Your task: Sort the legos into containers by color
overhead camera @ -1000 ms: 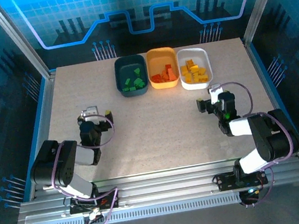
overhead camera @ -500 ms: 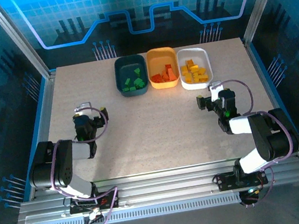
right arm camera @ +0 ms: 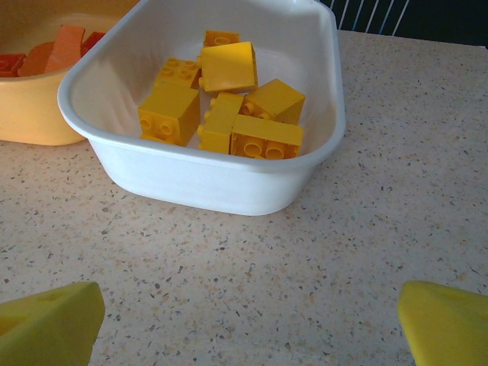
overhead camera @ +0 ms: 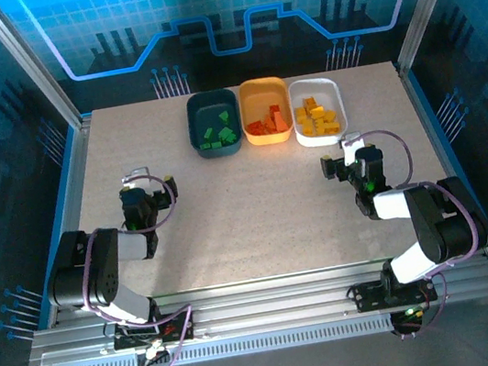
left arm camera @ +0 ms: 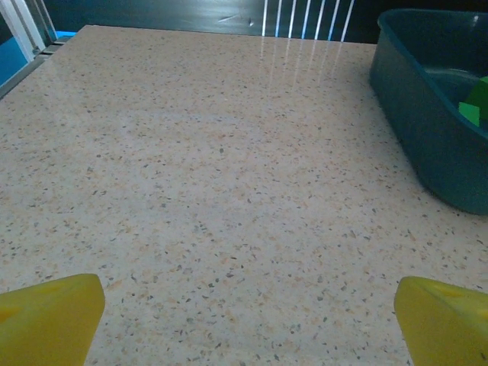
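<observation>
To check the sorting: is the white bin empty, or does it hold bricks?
Not empty: several yellow legos lie inside the white bin.

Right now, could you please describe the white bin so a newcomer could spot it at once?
At the far edge of the table, a dark teal bin, an orange bin and the white bin stand in a row. The white bin is rightmost, and alone holds yellow legos.

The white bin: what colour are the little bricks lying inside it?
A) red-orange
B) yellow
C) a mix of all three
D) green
B: the right wrist view looks straight into the white bin, and every one of the bricks piled in it is yellow.
</observation>
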